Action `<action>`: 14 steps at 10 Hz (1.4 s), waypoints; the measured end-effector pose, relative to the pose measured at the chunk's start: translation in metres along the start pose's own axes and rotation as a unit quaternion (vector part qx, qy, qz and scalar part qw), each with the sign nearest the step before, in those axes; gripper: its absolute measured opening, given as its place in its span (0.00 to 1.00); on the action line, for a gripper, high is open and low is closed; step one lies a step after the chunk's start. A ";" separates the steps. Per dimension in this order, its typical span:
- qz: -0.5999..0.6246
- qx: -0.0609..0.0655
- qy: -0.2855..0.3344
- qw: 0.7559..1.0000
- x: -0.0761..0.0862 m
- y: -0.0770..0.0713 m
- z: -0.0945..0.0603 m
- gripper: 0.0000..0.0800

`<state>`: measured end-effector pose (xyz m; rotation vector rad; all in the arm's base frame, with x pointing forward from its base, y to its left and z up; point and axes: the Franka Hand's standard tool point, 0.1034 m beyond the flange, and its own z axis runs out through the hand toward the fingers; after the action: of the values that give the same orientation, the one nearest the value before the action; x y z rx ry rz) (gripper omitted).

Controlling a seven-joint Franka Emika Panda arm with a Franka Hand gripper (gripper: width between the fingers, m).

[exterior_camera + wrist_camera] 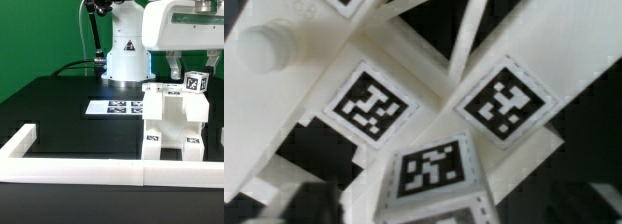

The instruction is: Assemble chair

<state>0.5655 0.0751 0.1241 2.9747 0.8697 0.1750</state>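
The partly built chair (170,125) stands upright on the black bench (60,120) at the exterior view's right, set against the white border rail (80,170), probably so the rail braces it against downward pushes. The hand (188,72) hangs directly over its top, fingers straddling a cube-ended piece (195,83) that sits at the chair's upper edge. That placement suggests the piece has just been seated or is about to be gripped there. The fingers do not clamp it now but stand apart. The wrist view is filled by the square tags (372,103) on white blocks, confirming how near the hand is. The marker board (115,105) lies apart, behind.
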 end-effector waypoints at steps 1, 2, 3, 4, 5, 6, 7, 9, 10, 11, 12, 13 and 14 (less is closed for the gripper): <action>0.000 0.000 0.000 1.000 0.000 0.000 0.000 0.58; 0.001 0.000 0.000 1.000 0.000 0.000 0.000 0.35; 0.015 0.000 0.000 1.000 0.000 0.000 0.000 0.35; 0.016 0.000 0.000 1.000 0.000 0.000 0.000 0.36; 0.050 0.001 0.000 0.999 0.000 0.000 0.000 0.36; 0.092 0.001 0.000 0.996 0.000 0.000 0.000 0.36; 0.122 0.001 0.001 0.993 0.000 0.000 0.000 0.36; 0.229 0.003 0.004 0.973 0.000 -0.001 0.000 0.36; 0.264 0.004 0.004 0.964 0.000 -0.002 0.000 0.36; 0.322 0.004 0.003 0.947 0.001 -0.003 0.001 0.36; 0.368 0.005 0.003 0.930 0.002 -0.005 0.001 0.36; 0.428 0.006 0.002 0.904 0.003 -0.005 0.001 0.36; 0.481 0.013 0.003 0.877 0.004 -0.004 0.001 0.36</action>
<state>0.5671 0.0811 0.1229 3.1089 -0.6848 0.1837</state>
